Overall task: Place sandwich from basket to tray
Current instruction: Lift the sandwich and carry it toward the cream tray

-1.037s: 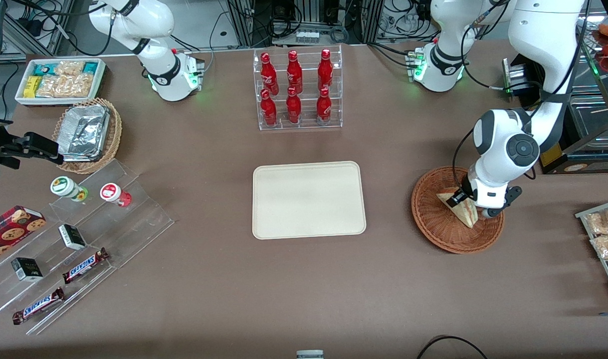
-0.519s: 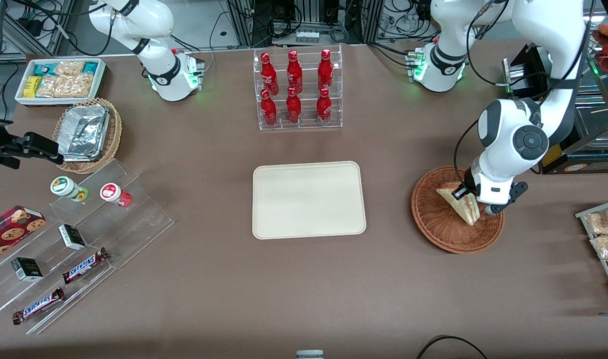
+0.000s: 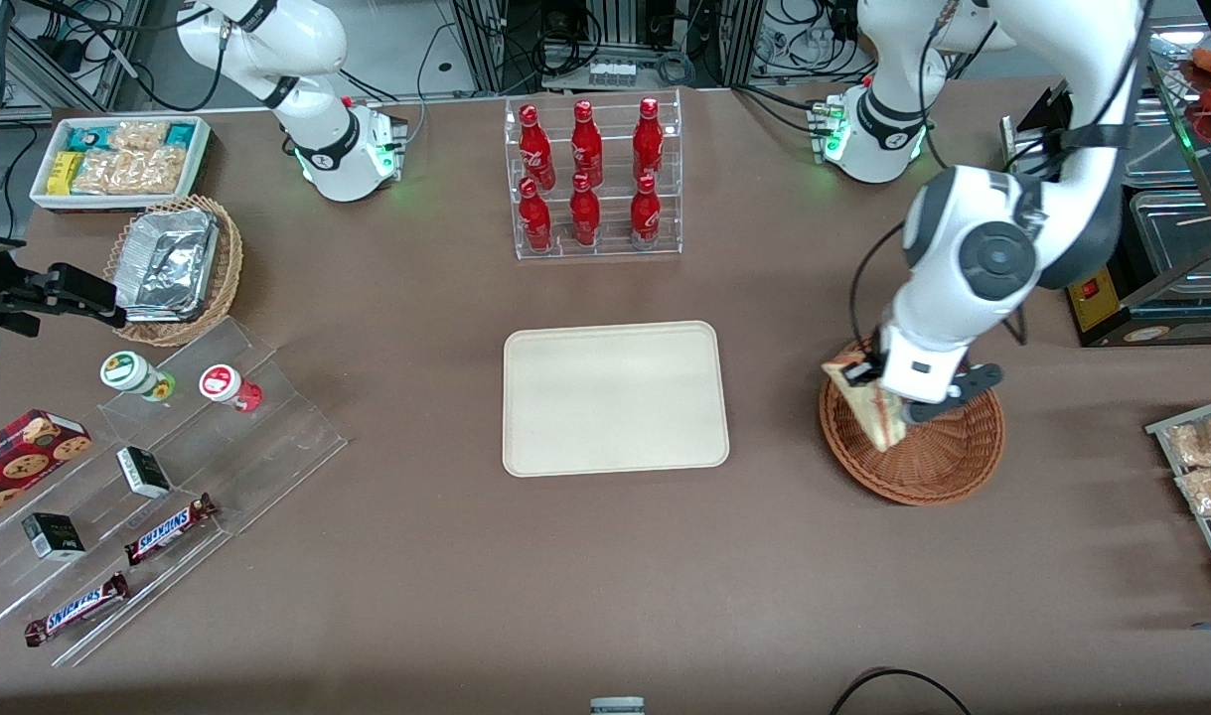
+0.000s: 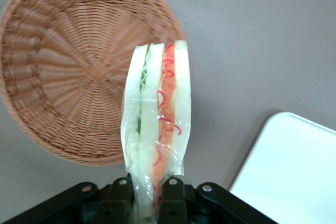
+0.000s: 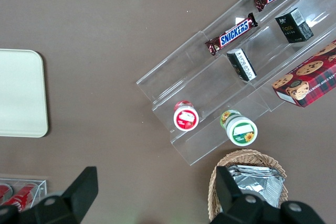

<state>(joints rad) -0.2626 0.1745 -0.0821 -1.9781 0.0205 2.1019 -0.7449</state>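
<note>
Above the wicker basket's (image 3: 923, 462) rim, the gripper (image 4: 149, 192) pinches a wrapped sandwich (image 4: 156, 129) by one end; its film looks slippery, so it might drop short of the tray (image 3: 615, 397).

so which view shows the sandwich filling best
The left wrist view: the sandwich faces it edge-on, green and red-orange layers clear, pinched in the gripper above the basket. The front view shows only a small wedge under the arm. The right wrist view misses it.

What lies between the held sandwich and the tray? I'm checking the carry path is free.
Only bare brown tabletop, as the front view shows. The gripper holds the sandwich over the basket edge nearest the tray.
</note>
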